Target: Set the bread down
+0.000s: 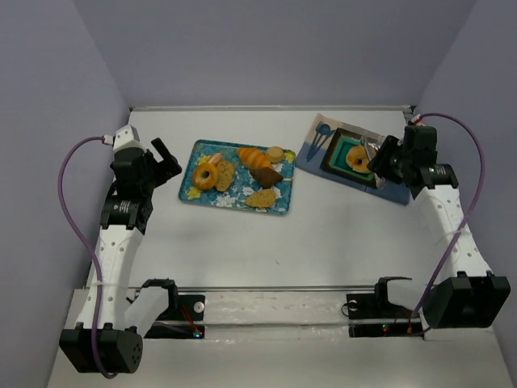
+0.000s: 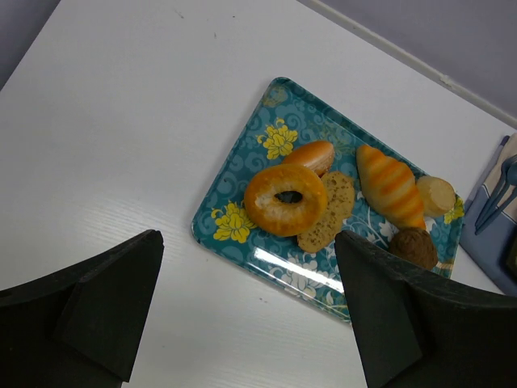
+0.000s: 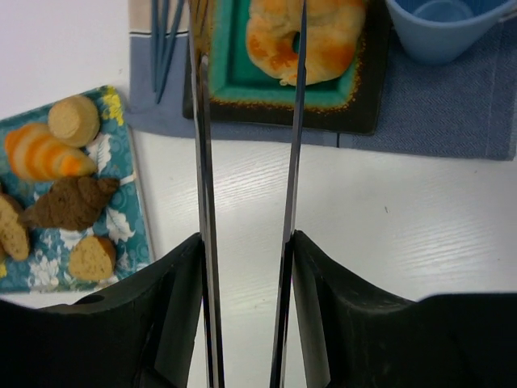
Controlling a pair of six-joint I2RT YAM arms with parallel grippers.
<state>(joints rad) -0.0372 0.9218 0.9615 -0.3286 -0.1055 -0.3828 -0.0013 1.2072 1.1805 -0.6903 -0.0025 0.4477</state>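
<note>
The bread (image 1: 356, 159), a golden glossy knotted roll, lies on a teal plate with a dark rim (image 1: 339, 149) on the blue mat at the back right. In the right wrist view the bread (image 3: 315, 36) lies on the plate (image 3: 230, 73) at the top. My right gripper (image 1: 380, 164) is shut on metal tongs (image 3: 200, 162). Their two blades run forward from between its fingers (image 3: 246, 238) over the plate. The right blade crosses the bread and the left blade passes beside it. My left gripper (image 1: 166, 158) is open and empty, left of the tray; it is also in the left wrist view (image 2: 246, 238).
A teal flowered tray (image 1: 187, 194) holds a ring doughnut (image 2: 285, 199), a striped croissant (image 2: 390, 186) and other pastries. A blue cup (image 3: 440, 28) and blue cutlery (image 3: 161, 40) stand on the blue mat (image 3: 452, 113). Grey walls close in the table on three sides.
</note>
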